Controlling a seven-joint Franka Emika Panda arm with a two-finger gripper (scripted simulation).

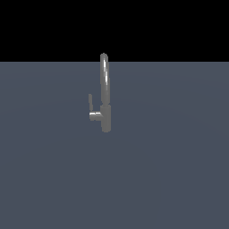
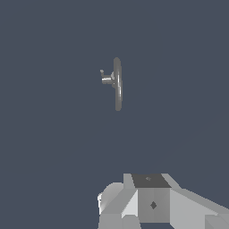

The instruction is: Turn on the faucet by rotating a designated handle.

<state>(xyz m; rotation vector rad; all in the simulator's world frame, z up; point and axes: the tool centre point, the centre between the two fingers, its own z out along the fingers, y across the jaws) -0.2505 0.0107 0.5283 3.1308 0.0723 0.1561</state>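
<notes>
Exterior view: faucet (image 1: 105,96) upright mid-floor, handle (image 1: 91,103) on stub toward the exterior view's left, arm out of frame | wrist view: faucet (image 2: 117,83) well apart, seen from above, handle (image 2: 103,74) untouched; gripper (image 2: 134,210) partly visible, opening cannot be told, nothing held | step: approach | next: descend, align beside handle.

We see a grey metallic faucet (image 1: 105,94) with a bright white streak (running along its spout), a matching grey handle (image 1: 91,103), and a plain slate-blue floor (image 1: 170,170) under black.
</notes>
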